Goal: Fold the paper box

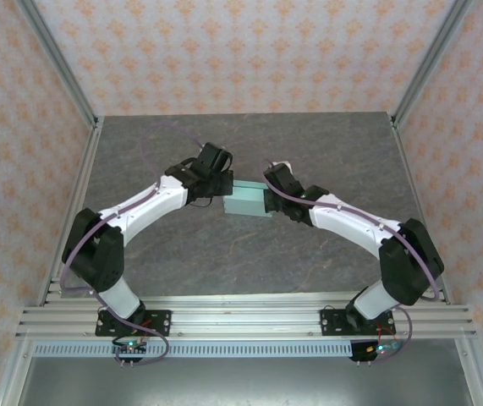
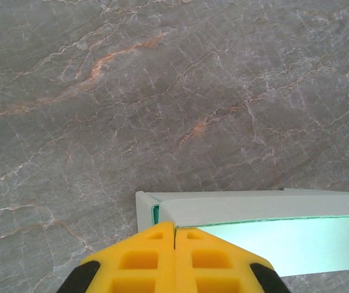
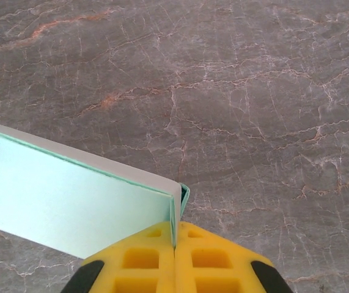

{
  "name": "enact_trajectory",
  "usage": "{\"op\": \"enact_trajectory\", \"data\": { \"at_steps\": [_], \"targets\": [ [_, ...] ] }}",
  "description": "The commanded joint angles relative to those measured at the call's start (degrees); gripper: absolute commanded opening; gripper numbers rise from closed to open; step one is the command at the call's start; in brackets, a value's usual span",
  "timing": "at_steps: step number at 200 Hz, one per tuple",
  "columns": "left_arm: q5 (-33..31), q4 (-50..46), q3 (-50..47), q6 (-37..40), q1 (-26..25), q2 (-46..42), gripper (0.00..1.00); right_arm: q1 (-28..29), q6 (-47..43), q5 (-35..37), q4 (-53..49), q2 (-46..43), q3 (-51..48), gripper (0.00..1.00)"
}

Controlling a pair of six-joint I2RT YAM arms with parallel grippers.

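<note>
The paper box [image 1: 245, 201] is a pale mint-blue, partly folded rectangular shell held between my two grippers over the middle of the table. My left gripper [image 1: 227, 193] is at its left end. In the left wrist view its yellow fingers [image 2: 150, 262] are pressed together, and the left gripper [image 2: 174, 226] meets the box [image 2: 284, 244] where the end corner runs into their seam. My right gripper [image 1: 266, 201] is at the right end. In the right wrist view the right gripper [image 3: 174, 227] is shut on the box's [image 3: 70, 201] thin end panel, with a small flap curling beside it.
The grey marbled table [image 1: 241, 262] spreads all round the box. Aluminium frame posts [image 1: 76, 93] and patterned walls close in the left, right and back sides. The arm bases sit on the rail [image 1: 241, 321] at the near edge.
</note>
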Motion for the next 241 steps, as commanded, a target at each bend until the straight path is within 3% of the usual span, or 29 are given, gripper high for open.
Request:
{"op": "enact_trajectory", "data": {
  "at_steps": [1, 108, 169, 241],
  "targets": [
    [-1.05, 0.45, -1.51, -1.14, 0.13, 0.77, 0.0, 0.6, -0.61, 0.51, 1.1, -0.64, -0.88, 0.0],
    [-10.86, 9.87, -13.25, 1.42, -2.48, -4.13, 0.0, 0.69, 0.48, 0.8, -0.07, -0.4, -0.1, 0.0],
    [-16.32, 20.31, -23.83, -0.83, -6.03, -7.19, 0.0, 0.64, 0.44, 1.0, 6.35, -1.41, -5.83, 0.0],
    [-19.86, 21.23, -24.47, -0.88, -8.19, -7.62, 0.0, 0.62, 5.71, 0.03, 3.46, -1.94, -2.47, 0.0]
  ]
}}
